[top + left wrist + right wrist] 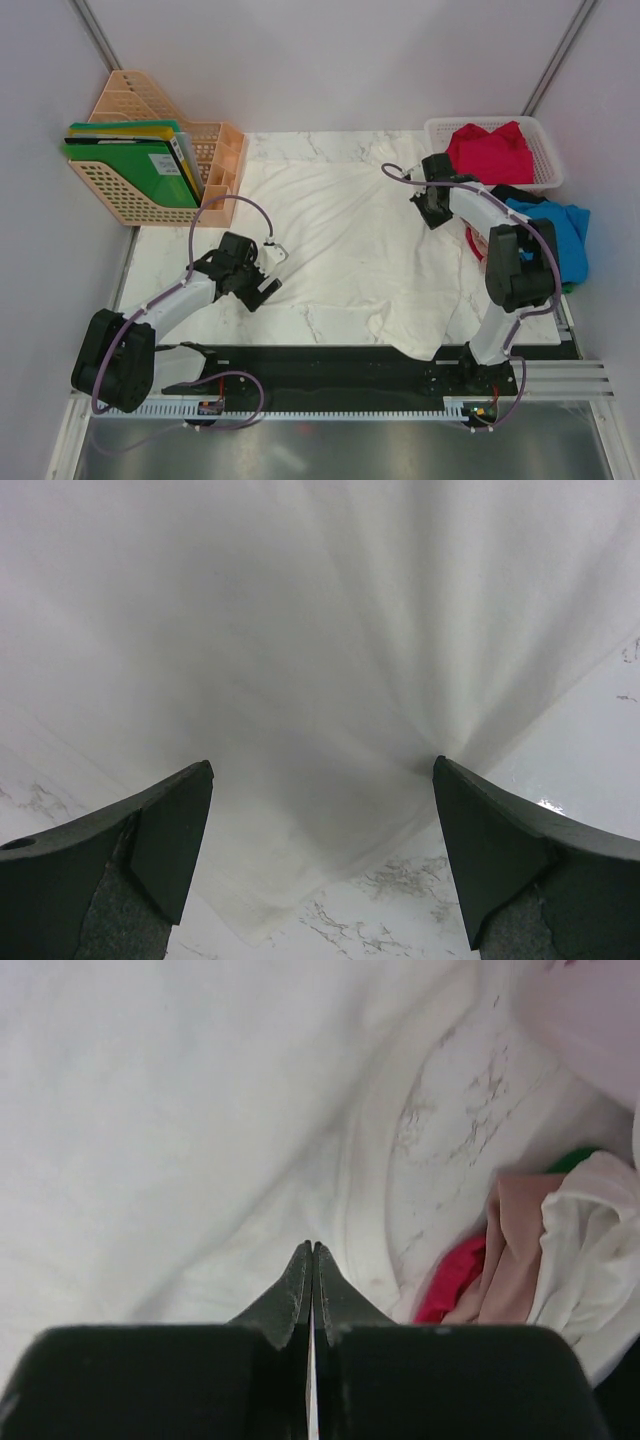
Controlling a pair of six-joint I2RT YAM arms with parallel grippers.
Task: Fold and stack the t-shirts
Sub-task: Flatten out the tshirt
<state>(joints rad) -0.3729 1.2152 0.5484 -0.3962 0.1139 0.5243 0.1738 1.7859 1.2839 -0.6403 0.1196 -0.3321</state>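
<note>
The large white t-shirt [340, 225] lies spread on the marble table [160, 262]. My left gripper [268, 272] is open and empty, hovering over the shirt's near left corner; in the left wrist view [322, 764] that corner of the shirt [300, 640] lies between the jaws. My right gripper [432, 214] is shut, its tips [313, 1246] at the white shirt [150, 1110] next to the collar [368, 1210]. A red t-shirt [490, 150] lies in the basket. A bright blue t-shirt [562, 235] lies at the right edge. Red cloth [450, 1278] and beige cloth [512, 1250] show beside the collar.
A white mesh basket [545, 135] stands at the back right. An orange file rack [215, 150] with green folders [140, 172] stands at the back left. The white shirt's sleeve hangs over the near edge by the right arm's base [420, 335].
</note>
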